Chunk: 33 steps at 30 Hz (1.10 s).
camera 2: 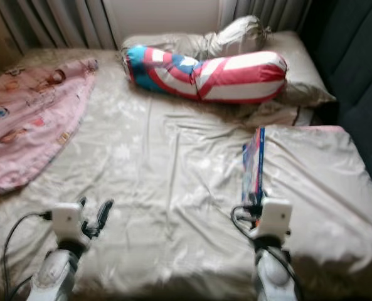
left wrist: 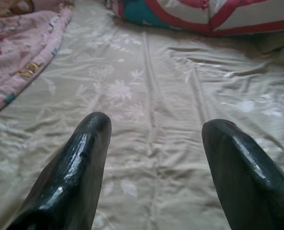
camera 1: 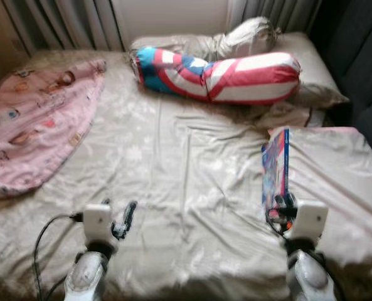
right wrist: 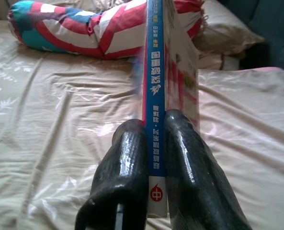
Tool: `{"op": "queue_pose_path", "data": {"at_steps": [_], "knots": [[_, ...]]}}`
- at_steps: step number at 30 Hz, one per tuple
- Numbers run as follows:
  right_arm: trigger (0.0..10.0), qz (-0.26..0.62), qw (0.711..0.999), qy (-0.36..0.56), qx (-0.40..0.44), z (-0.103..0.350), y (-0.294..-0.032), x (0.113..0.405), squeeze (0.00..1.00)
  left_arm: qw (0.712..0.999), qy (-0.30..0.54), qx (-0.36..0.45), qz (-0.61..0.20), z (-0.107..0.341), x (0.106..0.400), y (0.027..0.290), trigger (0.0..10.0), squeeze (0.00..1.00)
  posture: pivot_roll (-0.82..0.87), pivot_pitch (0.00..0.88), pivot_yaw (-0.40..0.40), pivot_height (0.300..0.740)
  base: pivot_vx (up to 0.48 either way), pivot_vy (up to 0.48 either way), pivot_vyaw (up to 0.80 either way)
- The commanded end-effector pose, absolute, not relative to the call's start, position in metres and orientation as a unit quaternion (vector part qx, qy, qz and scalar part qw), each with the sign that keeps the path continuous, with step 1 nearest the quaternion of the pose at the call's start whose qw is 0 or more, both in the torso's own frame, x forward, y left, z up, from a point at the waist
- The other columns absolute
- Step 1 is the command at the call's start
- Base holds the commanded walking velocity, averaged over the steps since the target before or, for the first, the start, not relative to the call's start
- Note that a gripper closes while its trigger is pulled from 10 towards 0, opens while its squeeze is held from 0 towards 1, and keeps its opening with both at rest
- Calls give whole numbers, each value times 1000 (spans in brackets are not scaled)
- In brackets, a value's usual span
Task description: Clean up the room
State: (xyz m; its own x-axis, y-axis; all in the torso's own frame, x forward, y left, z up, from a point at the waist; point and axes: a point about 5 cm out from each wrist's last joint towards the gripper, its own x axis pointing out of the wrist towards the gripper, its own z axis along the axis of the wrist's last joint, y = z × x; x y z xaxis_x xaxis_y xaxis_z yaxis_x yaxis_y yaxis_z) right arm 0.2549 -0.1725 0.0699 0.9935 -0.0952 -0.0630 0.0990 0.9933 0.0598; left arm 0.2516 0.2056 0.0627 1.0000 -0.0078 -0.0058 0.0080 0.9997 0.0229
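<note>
A wide bed [camera 1: 192, 188] covered in a wrinkled beige sheet with a faint floral print lies before the robot, and everything else is placed against it. The right gripper [right wrist: 153, 143] hovers over the bed's near right part, its two black fingers [right wrist: 125, 167] pressed against either face of a thin book [camera 1: 275, 164] with a blue spine bearing yellow and white characters; the book stands on edge, upright, its spine toward the wrist camera and its far end pointing toward the head of the bed. The left gripper [left wrist: 153, 143] hangs over the bed's near left part, its fingers [left wrist: 82, 163] spread wide apart with nothing between them, bare sheet showing in the gap. At the head of the bed lies a long bolster [camera 1: 217, 72] striped in red and white with blue and teal patches, lying crosswise, and just behind it sits a bunched grey-beige pillow [camera 1: 248, 36]. A second beige pillow [camera 1: 311, 69] lies flat at the head's right corner, partly under the bolster's end. A pink blanket [camera 1: 35, 119] printed with small cartoon figures is spread across the bed's left side. Grey curtains [camera 1: 60, 22] hang behind the head of the bed, and a dark upholstered surface [camera 1: 361, 75] rises along the bed's right edge.
</note>
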Motion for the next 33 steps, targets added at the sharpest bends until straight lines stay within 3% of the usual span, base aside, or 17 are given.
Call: {"op": "queue_pose_path", "data": {"at_steps": [1,28,33], "knots": [[10000,-51,998,13,23,76,-177,255,0,1000,11,6,-9,59,249,201,10000,0,-26,194,-18,740,0,0,0],[10000,-43,998,35,-3,72,-176,255,0,1000,4,4,-6,62,248,201,10000,0,-25,201,-20,740,0,0,0],[10000,-35,999,32,-7,72,-172,255,0,1000,5,4,-6,62,248,201,10000,0,-27,203,-17,706,0,0,0]]}}
